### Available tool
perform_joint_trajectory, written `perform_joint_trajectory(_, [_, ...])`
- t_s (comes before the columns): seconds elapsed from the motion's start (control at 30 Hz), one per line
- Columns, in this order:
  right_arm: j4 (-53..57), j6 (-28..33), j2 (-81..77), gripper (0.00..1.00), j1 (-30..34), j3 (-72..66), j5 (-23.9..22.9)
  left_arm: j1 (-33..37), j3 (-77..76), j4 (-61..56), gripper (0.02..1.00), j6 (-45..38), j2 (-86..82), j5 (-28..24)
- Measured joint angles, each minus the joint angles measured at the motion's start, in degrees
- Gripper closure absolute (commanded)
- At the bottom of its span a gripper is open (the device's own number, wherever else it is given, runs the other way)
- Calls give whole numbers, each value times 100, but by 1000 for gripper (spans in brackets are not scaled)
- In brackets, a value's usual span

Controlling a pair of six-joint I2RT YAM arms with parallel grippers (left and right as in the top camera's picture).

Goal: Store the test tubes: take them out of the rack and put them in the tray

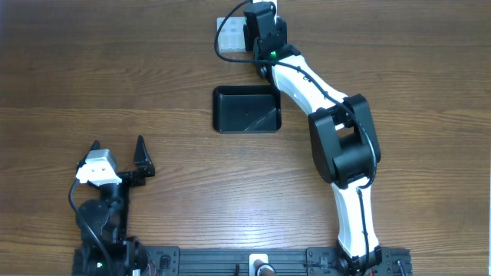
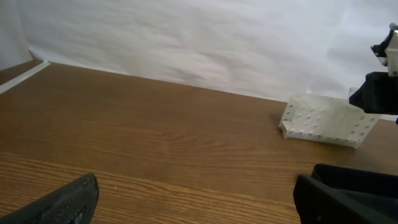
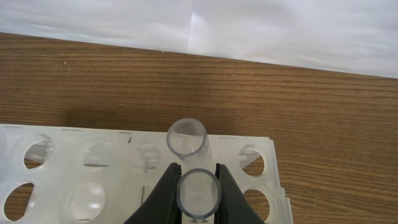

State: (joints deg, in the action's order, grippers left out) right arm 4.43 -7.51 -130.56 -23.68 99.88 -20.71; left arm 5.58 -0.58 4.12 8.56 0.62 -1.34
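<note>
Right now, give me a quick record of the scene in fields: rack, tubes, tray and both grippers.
rack: white, at the table's far edge, beyond the tray
clamped tube: upright at the rack, between the right gripper fingers
free tube: upright in a neighbouring rack hole, untouched
tray: black, mid-table; what looks like one clear tube lies inside
left gripper: open, over bare table near its base
</note>
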Motion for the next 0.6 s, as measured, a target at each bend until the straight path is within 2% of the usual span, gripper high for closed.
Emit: perform_joint_trajectory(0.6, [26, 0, 188, 969, -7, 0, 0, 0, 0, 0, 20, -2, 0, 0])
